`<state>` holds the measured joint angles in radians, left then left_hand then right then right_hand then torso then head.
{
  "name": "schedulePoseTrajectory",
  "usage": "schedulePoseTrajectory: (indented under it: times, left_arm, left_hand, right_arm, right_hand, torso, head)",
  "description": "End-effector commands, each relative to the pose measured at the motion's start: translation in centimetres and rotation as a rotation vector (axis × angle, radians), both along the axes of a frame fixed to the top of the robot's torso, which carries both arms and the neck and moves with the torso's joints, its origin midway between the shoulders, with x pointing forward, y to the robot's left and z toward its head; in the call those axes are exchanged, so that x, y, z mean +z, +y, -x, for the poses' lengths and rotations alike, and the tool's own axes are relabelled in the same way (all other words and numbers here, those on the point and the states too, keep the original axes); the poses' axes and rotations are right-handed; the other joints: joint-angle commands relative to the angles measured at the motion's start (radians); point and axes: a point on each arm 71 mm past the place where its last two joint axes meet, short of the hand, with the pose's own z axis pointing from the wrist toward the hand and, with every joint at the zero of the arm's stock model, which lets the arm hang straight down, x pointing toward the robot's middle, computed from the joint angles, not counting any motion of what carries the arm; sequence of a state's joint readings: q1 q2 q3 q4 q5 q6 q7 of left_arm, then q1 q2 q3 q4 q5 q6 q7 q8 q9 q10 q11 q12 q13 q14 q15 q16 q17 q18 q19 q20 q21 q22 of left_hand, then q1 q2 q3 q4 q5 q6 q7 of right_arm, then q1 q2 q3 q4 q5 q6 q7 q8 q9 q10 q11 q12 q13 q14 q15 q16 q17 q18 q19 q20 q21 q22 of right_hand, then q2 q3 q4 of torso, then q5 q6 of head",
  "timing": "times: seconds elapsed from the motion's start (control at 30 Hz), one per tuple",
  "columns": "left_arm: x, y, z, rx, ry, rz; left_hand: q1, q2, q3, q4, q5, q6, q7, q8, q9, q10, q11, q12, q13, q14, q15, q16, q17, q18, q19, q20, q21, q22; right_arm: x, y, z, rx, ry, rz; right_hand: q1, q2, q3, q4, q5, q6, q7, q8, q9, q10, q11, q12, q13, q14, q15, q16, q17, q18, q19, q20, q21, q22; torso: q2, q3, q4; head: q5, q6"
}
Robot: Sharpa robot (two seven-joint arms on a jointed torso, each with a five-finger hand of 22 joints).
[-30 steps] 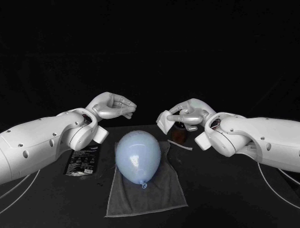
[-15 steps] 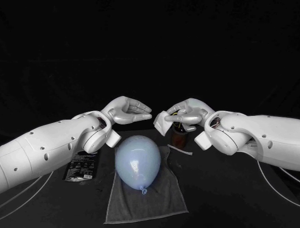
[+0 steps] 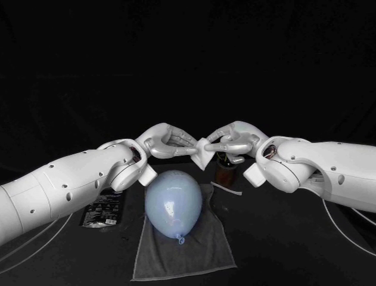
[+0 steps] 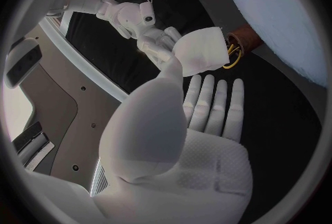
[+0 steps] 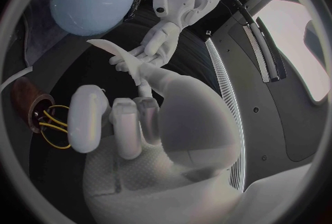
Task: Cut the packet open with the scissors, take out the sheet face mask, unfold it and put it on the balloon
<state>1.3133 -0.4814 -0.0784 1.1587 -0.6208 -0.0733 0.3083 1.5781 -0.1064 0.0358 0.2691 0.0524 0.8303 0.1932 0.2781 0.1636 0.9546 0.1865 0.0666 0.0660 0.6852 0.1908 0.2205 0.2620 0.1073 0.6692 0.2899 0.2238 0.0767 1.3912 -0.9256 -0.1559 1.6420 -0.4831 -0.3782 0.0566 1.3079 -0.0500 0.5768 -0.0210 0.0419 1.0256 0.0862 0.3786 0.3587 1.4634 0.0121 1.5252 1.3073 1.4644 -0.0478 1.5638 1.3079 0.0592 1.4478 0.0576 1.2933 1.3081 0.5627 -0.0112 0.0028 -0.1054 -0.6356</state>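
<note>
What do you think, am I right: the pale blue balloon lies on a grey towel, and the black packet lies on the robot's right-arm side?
Not quite. In the head view the black packet lies on the left arm's side, not the right. The pale blue balloon does lie on the grey towel.

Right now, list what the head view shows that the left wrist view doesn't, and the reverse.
Head view, not the left wrist view: the black packet and the grey towel under the balloon. Left wrist view, not the head view: the textured palm of the left hand. Both: the balloon, the cup, and the folded white mask pinched by the right hand, with the left hand right beside it.
</note>
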Motion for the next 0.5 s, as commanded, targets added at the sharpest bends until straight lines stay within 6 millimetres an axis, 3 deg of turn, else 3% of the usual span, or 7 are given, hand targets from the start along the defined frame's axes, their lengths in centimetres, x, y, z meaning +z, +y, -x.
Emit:
schedulePoseTrajectory:
  times: [0.03, 0.3, 0.5]
  left_arm:
    - [0.06, -0.39, 0.13, -0.030, -0.001, -0.006]
    - [0.06, -0.35, -0.03, -0.019, 0.025, 0.022]
    - [0.09, -0.41, 0.06, -0.024, 0.031, 0.034]
  left_hand:
    - [0.014, 0.003, 0.004, 0.001, -0.004, 0.008, 0.001, -0.007, 0.002, 0.006, 0.002, 0.006, 0.000, 0.007, -0.001, -0.008, -0.002, -0.018, 0.008, 0.001, -0.004, -0.002]
    - [0.045, 0.054, 0.035, 0.008, -0.004, 0.038, -0.007, -0.007, 0.005, 0.044, 0.011, 0.014, 0.002, 0.044, -0.003, -0.013, -0.007, -0.008, 0.034, 0.000, -0.011, -0.007]
    - [0.075, 0.090, 0.078, 0.014, -0.004, 0.101, -0.018, 0.014, 0.016, 0.109, -0.017, 0.031, 0.003, 0.082, -0.022, -0.009, -0.008, 0.001, 0.053, 0.000, -0.016, -0.008]
  right_arm:
    - [0.12, 0.28, 0.15, 0.028, -0.001, 0.004]
    - [0.24, 0.41, 0.30, 0.034, -0.003, 0.004]
    - [0.25, 0.33, 0.23, 0.032, -0.005, 0.005]
  right_hand:
    - [0.000, 0.009, -0.001, -0.003, 0.007, 0.008, 0.002, 0.005, 0.035, 0.080, -0.002, 0.003, 0.229, 0.106, -0.006, 0.007, 0.263, 0.005, -0.004, -0.005, -0.005, 0.109]
    - [0.000, 0.009, -0.001, -0.003, 0.007, 0.008, 0.002, 0.005, 0.035, 0.080, -0.002, 0.003, 0.229, 0.106, -0.006, 0.007, 0.263, 0.005, -0.004, -0.005, -0.005, 0.109]
    - [0.000, 0.009, -0.001, -0.003, 0.007, 0.008, 0.002, 0.005, 0.035, 0.080, -0.002, 0.003, 0.229, 0.106, -0.006, 0.007, 0.263, 0.005, -0.004, -0.005, -0.005, 0.109]
  torso:
    - [0.001, -0.0003, 0.0001]
    - [0.000, -0.0002, -0.0002]
    - [0.000, -0.0003, -0.0001]
  head:
    - [0.000, -0.001]
    - [0.002, -0.004]
    - [0.002, -0.006]
